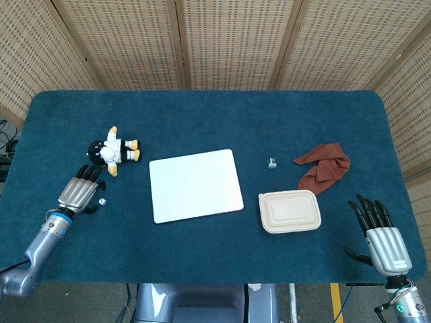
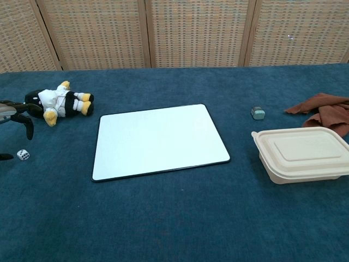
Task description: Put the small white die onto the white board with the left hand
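Observation:
The small white die lies on the blue cloth, left of the white board. My left hand hovers just left of the die with its fingers apart and nothing in them; in the chest view only its dark fingertips show at the left edge, above the die. Fingers spread and holding nothing, my right hand hovers at the table's front right corner.
A black-and-white penguin plush lies just beyond the die. A beige lidded box, a small grey-green block and a rust-brown cloth lie right of the board.

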Motion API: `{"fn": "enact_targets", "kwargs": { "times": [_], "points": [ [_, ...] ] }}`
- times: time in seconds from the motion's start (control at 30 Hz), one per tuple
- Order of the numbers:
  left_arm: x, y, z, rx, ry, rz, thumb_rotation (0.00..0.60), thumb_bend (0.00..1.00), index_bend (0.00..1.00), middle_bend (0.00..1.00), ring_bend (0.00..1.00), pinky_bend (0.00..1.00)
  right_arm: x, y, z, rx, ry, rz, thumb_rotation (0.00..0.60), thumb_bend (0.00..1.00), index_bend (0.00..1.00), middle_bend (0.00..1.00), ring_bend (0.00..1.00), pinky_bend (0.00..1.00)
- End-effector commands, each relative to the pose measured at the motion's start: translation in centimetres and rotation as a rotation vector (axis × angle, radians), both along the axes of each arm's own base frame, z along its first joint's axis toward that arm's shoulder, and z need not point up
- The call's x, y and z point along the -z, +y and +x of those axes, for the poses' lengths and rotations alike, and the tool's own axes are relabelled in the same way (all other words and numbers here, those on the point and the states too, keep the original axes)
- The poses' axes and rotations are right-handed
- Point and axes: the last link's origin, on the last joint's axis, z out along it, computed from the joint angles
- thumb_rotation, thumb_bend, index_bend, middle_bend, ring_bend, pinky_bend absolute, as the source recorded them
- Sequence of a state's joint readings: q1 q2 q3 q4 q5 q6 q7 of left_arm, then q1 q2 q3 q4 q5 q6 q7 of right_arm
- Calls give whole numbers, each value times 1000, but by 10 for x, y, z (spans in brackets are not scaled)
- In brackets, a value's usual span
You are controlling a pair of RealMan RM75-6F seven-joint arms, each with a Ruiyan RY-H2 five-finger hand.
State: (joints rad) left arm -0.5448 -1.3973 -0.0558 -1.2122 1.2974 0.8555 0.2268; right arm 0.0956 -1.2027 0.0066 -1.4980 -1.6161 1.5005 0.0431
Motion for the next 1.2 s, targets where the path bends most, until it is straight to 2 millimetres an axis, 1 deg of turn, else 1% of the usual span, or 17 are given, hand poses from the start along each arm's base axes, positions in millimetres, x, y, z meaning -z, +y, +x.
{"fn": "enact_targets", "kwargs": {
  "times": [0.03, 0.93, 1.2],
  "points": [
    [4, 1, 1, 1, 3, -8, 600, 267, 395, 0, 0, 0, -1, 0, 0, 0, -1, -3, 600, 208, 0, 0, 0, 0],
    [13, 3, 1, -3, 31, -23, 600, 304, 457, 0, 0, 0, -2, -1, -1, 1, -5, -8, 600, 208, 0, 0, 0, 0],
    [14, 2, 2, 2, 30, -19, 600, 338, 547, 0, 0, 0, -3, -1, -1, -1, -7, -12, 600, 208, 0, 0, 0, 0]
  ]
}}
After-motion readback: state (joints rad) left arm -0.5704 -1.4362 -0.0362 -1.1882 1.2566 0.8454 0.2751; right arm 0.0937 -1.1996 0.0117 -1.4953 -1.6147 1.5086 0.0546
